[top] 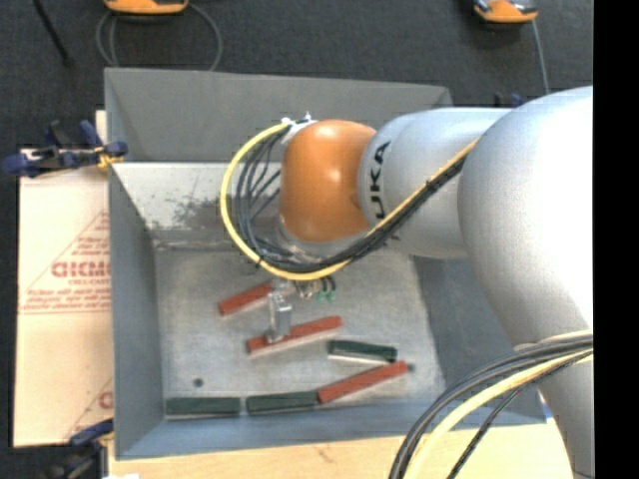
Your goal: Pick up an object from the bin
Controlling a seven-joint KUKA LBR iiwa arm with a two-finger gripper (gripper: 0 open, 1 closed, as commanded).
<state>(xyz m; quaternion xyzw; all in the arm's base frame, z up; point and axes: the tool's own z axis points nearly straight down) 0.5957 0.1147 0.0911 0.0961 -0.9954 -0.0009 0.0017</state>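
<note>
Orange-capped robot arm is reaching into the grey bin, jaws hanging over a red bar lying at the floor's centre; whether they are gripping it is unclear.

Grey bin; red-brown sticks; dark green sticks; orange wrist cover; yellow cable.

Arm low over middle red bar in grey bin.
</note>
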